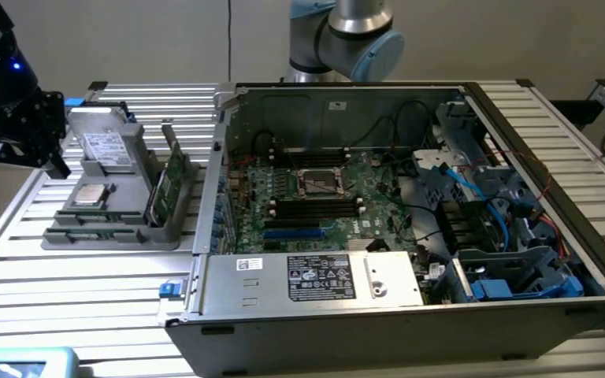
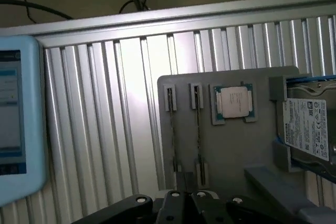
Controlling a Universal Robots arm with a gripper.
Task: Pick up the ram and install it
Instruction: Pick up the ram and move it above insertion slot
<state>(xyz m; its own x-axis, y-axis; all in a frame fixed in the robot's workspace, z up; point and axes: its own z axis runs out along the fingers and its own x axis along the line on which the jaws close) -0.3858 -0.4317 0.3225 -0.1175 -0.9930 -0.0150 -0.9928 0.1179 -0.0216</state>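
We find the ram (image 1: 161,197) standing on its long edge in a narrow slot of the grey holder (image 1: 113,236), on the holder's front side. A second stick (image 1: 176,160) stands upright in the neighbouring slot. We judge that the slots keep each stick on edge so its two flat faces are offered to a pinch from above, with the fragile contacts tucked down out of the way. A processor chip (image 2: 233,100) lies flat in its own recess beside those slots, and a hard drive (image 2: 307,129) rests in the holder's bay beyond it, so every part has a fixed seat. The gripper (image 1: 24,150) hangs over the holder's side farthest from the case, its jaws together and empty, touching neither stick, so we take the pick as not yet made. The holder sits on the slatted table (image 1: 72,299). Just beside it the case lies on its side with the motherboard (image 1: 334,197) facing up, which leaves the long black slots (image 1: 313,209) reachable from straight above
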